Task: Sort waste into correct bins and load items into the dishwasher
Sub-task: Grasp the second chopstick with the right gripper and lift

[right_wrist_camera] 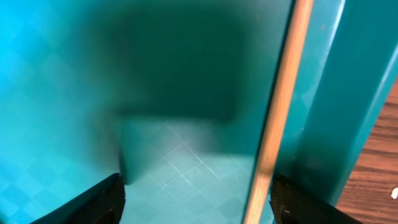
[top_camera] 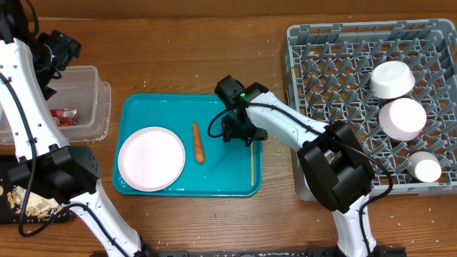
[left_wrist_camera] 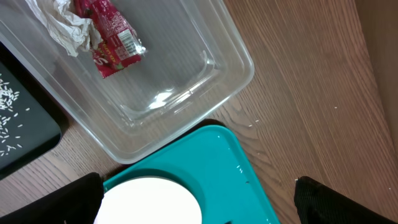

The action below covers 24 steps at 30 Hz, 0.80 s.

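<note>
Right wrist shows right hand (right_wrist_camera: pixel 196 194) spread wide astride the chopsticks (right_wrist_camera: pixel 281 106); left hand (left_wrist_camera: pixel 199 191) likewise agape

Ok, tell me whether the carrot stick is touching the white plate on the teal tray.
Apart. The overhead view shows a strip of bare teal tray between the carrot stick and the rim of the white plate.

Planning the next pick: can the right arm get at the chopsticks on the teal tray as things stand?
Probably yes. The right gripper hangs open over the chopsticks, which lie between its fingers, uncovered. The teal tray has a raised edge right beside them, which may crowd one finger.
</note>
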Tool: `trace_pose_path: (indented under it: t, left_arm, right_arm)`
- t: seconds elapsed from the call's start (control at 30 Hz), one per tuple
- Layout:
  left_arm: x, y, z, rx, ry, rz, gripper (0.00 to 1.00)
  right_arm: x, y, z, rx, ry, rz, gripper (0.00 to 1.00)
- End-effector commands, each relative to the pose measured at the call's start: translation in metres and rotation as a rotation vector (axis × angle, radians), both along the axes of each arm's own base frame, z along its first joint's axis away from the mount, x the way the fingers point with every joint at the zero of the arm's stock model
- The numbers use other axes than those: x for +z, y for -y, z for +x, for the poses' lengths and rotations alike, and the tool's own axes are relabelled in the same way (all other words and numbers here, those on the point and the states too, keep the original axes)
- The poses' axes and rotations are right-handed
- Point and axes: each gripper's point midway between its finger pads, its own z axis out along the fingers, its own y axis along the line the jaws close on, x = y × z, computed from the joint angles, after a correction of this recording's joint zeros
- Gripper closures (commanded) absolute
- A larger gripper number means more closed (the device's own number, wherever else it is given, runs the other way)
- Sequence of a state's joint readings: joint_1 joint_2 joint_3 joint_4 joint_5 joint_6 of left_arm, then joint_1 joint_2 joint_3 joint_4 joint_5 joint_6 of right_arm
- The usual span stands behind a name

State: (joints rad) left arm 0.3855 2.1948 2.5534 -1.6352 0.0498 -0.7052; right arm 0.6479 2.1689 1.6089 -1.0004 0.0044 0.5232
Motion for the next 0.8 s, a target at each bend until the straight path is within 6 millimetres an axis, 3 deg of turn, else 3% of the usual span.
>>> trace_pose_path:
  t: [0.0,0.03,0.13,0.43,0.6,0.73,0.77]
  left_arm:
    - [0.0,0.003,0.002,0.006,0.002,-0.006,0.0]
    - [0.0,0.003,0.002,0.006,0.002,-0.006,0.0]
    - [0.0,0.003,0.002,0.006,0.002,-0.006,0.0]
    - [0.0,0.003,0.002,0.006,0.002,-0.006,0.0]
    - [0.0,0.003,0.002,0.006,0.002,-0.006,0.0]
    - [0.0,0.003,0.002,0.006,0.002,-0.006,0.0]
    - [0.0,0.003,0.002,0.006,0.002,-0.006,0.0]
  right_arm:
    - [-0.008,0.001,-0.003,-0.006,-0.011,0.004,0.26]
    - [-0.011,0.002,-0.004,-0.007,-0.012,0.004,0.28]
    - [-0.017,0.006,-0.009,-0.027,-0.027,-0.007,0.53]
    - [-0.008,0.007,-0.009,-0.064,-0.048,-0.002,0.95]
    - [0.028,0.019,0.009,-0.106,-0.046,-0.001,0.96]
    - [0.074,0.036,0.031,-0.108,0.003,0.031,0.96]
    - [0.093,0.042,0.039,-0.096,0.034,0.046,0.96]
